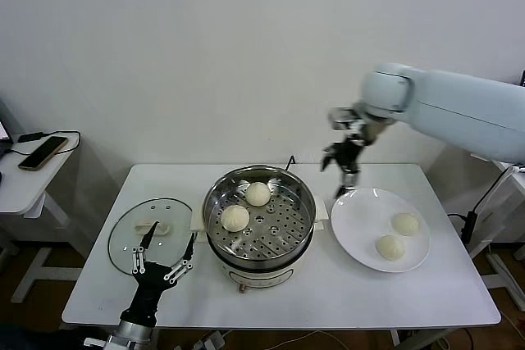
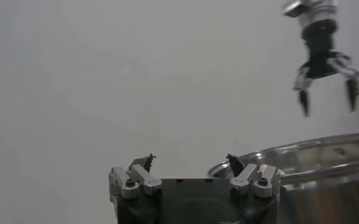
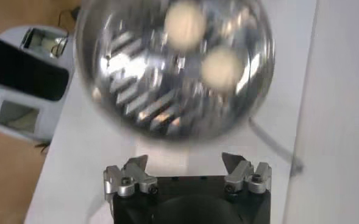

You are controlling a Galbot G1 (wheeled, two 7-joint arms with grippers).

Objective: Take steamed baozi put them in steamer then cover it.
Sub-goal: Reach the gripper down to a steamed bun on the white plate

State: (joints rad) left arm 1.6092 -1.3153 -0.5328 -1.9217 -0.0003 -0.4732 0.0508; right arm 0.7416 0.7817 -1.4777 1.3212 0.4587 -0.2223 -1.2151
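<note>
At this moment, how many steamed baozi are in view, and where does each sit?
4. Two lie on the perforated tray inside the steamer: one toward the back, one nearer the front-left. Two rest on the white plate: and. None appears hidden.

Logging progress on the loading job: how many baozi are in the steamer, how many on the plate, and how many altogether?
Baozi in the steamer: 2
Baozi on the white plate: 2
Total: 4

The steamer [image 1: 259, 217] stands open-topped between the cover [image 1: 150, 234] and the plate [image 1: 380, 228]. Two baozi [image 1: 246, 206] fill the far-left part of its tray; the near-right part lies bare.
</note>
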